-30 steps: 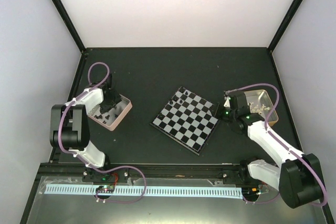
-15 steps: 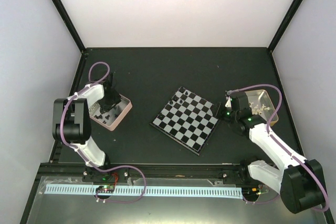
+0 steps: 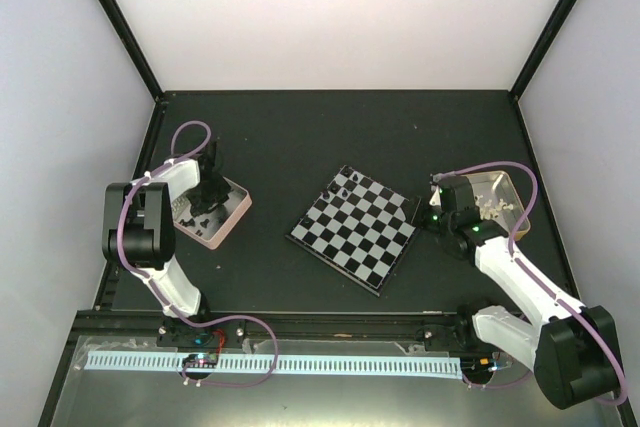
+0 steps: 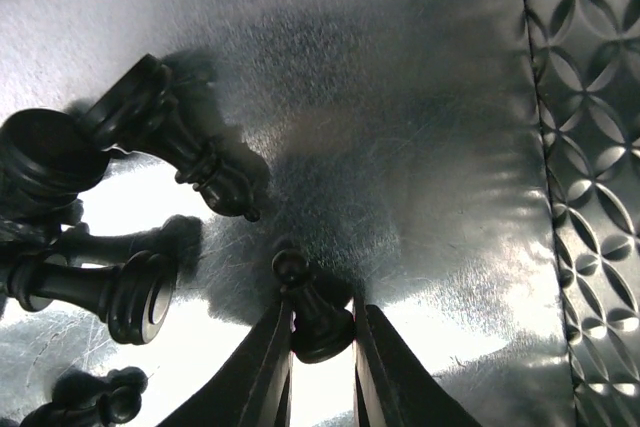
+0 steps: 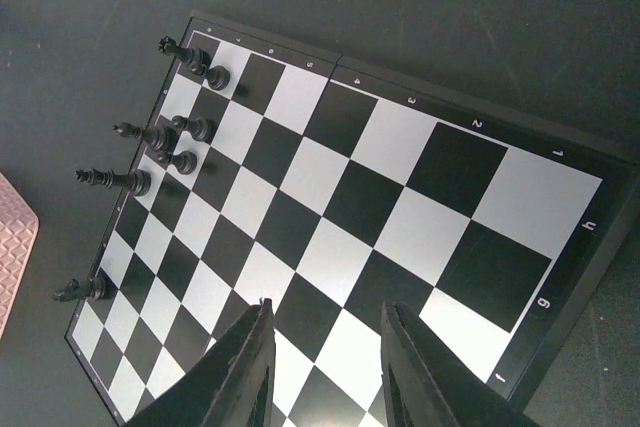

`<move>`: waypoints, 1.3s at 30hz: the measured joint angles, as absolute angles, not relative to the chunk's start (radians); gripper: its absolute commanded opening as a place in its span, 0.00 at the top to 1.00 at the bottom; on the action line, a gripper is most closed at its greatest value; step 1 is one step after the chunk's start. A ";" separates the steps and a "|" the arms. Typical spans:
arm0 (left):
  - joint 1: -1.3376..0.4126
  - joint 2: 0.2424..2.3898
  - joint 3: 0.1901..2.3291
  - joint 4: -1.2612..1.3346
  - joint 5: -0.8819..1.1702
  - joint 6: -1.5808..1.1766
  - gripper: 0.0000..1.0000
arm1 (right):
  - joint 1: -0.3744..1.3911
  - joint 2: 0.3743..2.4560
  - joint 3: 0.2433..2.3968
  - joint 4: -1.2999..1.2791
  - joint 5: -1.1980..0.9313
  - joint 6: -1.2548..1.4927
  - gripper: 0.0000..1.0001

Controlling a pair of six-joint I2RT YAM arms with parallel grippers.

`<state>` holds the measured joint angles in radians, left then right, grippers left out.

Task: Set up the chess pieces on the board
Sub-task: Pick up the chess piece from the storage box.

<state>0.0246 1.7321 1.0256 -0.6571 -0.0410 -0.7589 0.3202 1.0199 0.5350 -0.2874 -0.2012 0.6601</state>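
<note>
The left arm [image 3: 172, 287] rises from its base at the near left, folds at a raised elbow and reaches far and to the right, with the wrist pitched steeply down. The left gripper [image 4: 322, 325] points downward, its fingers [image 4: 262, 367] drawn in narrow and pressed against both sides of a black pawn [image 4: 312, 307]. The right arm [image 3: 515, 269] stretches from the near right toward the far left. The right gripper [image 5: 325, 372] tilts down, its jaws parted with nothing between them.

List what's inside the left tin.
In the tin: black pieces lying loose on the metal floor; the left gripper pinches one black pawn. Arm and frame edge hide the rest; no full count.
</note>
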 measured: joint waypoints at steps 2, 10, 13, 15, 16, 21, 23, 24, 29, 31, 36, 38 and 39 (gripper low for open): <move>0.025 1.732 1.026 -0.657 -0.041 -0.756 0.87 | 0.320 1.020 0.535 -0.287 -0.200 0.660 0.69; 0.025 1.723 1.024 -0.657 -0.042 -0.747 0.89 | 0.320 1.020 0.535 -0.288 -0.200 0.660 0.70; 0.025 1.694 1.019 -0.657 -0.047 -0.736 0.90 | 0.320 1.020 0.535 -0.288 -0.200 0.659 0.70; 0.024 1.667 1.013 -0.657 -0.049 -0.731 0.90 | 0.320 1.020 0.535 -0.288 -0.200 0.660 0.69; 0.024 1.653 1.010 -0.657 -0.049 -0.727 0.89 | 0.320 1.020 0.535 -0.288 -0.200 0.660 0.69; 0.007 1.573 0.984 -0.653 -0.039 -0.690 0.89 | 0.320 1.022 0.535 -0.286 -0.201 0.660 0.69; -0.020 1.528 0.970 -0.649 -0.023 -0.673 0.88 | 0.320 1.028 0.535 -0.283 -0.207 0.659 0.69; -0.039 1.504 0.962 -0.649 -0.012 -0.664 0.88 | 0.320 1.032 0.535 -0.282 -0.212 0.659 0.69; -0.183 1.370 0.938 -0.623 0.080 -0.617 0.88 | 0.320 1.063 0.539 -0.266 -0.275 0.648 0.68; -0.257 1.330 0.937 -0.593 0.133 -0.595 0.90 | 0.320 1.082 0.545 -0.253 -0.323 0.642 0.68; -0.453 1.306 0.927 -0.472 0.278 -0.508 0.92 | 0.321 1.124 0.574 -0.200 -0.501 0.633 0.60; -0.534 1.309 0.927 -0.428 0.339 -0.459 0.92 | 0.321 1.134 0.591 -0.167 -0.587 0.634 0.50; -0.566 1.311 0.927 -0.408 0.369 -0.435 0.92 | 0.321 1.135 0.597 -0.154 -0.620 0.641 0.47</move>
